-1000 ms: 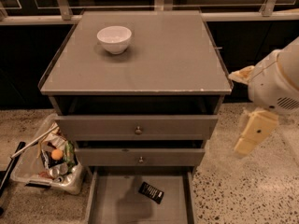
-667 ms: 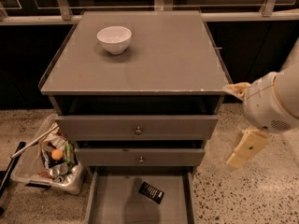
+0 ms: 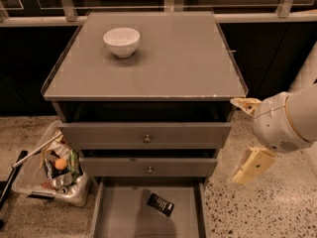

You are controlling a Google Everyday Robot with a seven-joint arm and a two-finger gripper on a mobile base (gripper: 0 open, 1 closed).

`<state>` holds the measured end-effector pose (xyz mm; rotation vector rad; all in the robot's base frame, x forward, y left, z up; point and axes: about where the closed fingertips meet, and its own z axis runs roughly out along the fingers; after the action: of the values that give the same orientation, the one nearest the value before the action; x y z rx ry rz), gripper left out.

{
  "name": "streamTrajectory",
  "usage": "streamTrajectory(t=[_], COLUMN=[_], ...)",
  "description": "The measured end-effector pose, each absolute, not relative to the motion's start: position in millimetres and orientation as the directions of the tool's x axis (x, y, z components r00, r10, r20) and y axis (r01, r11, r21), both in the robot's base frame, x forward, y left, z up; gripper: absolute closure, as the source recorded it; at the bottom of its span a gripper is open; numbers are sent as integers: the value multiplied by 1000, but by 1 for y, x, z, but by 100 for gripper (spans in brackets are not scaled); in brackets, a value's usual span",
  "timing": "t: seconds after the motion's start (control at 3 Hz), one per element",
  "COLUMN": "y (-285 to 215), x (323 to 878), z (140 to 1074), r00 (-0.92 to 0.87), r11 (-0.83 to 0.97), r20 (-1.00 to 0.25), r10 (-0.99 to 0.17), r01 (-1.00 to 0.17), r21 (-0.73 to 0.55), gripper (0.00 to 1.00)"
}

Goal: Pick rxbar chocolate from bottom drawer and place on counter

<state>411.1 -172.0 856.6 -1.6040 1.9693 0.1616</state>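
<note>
In the bottom drawer [image 3: 119,217], pulled out at the foot of the cabinet, I can see the rxbar chocolate [image 3: 160,204] lying flat on the grey floor. Its black wrapper is turned at an angle and sits toward the right of centre, apart from both side walls. Directly above it are the 2 other drawers, the middle drawer [image 3: 109,166] and the top drawer [image 3: 99,135], each with 1 small round knob at the centre of its front. A dark gap shows between the top drawer's front and the underside of the bench [image 3: 178,58]. On the bench, 1 white bowl [image 3: 121,41] stands upright near the back left corner, and the front edge has a few pale chips toward the right. My hand [image 3: 238,141] hangs off the cabinet's right side, just beside the front right corner, level with the upper drawers and well above the bar. Its 2 tan fingers are spread wide apart, 1 pointing at the bench corner and 1 angled down toward the floor [image 3: 257,207], with nothing between them. The white arm [image 3: 292,118] reaches in behind it from the right edge. To the left of the cabinet, a clear bin [image 3: 49,175] of mixed clutter rests on the speckled floor.
</note>
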Motion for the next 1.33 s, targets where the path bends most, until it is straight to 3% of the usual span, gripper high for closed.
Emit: streamTrajectory(t=[1.33], y=[-135], x=[415], z=[726], r00=[-127], r11=[264], r20=[-584], r10=[-802], r01=[-952], r21=[-156], gripper=[0])
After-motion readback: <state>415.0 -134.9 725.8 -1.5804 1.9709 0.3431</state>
